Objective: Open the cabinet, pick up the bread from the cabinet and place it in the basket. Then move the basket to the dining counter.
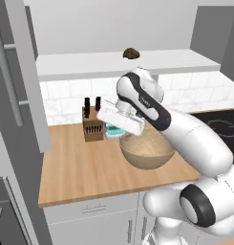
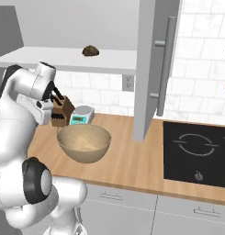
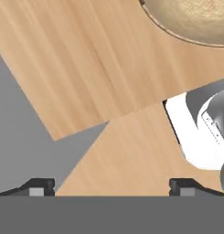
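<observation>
We find the cabinet (image 2: 146,69) already open: both of its light-grey doors stand swung out, and its white shelf is bare to view. The bread (image 1: 131,53) lies on that shelf, set back from the front edge and about midway along it, so the pick is not yet done.

Our gripper (image 3: 111,185) hangs below the shelf, above the wood counter (image 1: 80,167) backed by white tiles, near the knife block (image 1: 92,125) and the small kitchen scale (image 2: 81,115). Its two finger tips stand wide apart with nothing between them, so it is spread and unladen.

The basket (image 2: 84,142) sits on that counter, toward the middle, just in front of the scale, and we see nothing inside it.

We judge one step done, the opening. Left to do: reach up to the shelf, grasp the bread, set it in the basket, then carry the basket to the dining counter.
</observation>
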